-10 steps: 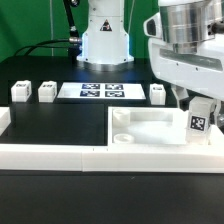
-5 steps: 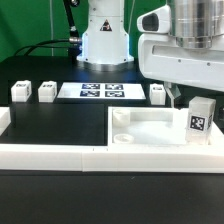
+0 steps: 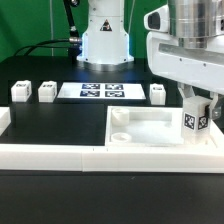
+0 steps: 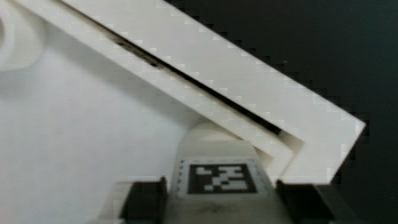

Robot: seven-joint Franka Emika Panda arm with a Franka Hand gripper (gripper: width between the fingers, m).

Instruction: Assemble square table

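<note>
Jaws clamp small white tagged leg point(image 3: 197, 119), newly twisted at corner of white rimmed square tabletop point(image 3: 155, 128). Socket insertion seems begun.

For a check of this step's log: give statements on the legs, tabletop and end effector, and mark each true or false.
1. The end effector grips a leg. True.
2. Four legs stand loose on the table. False: three do.
3. The held leg is by a corner of the tabletop. True.
4. The marker board lies on the tabletop. False: it lies on the black table beyond it.
5. Two loose legs stand to the exterior view's left of the marker board. True.
</note>
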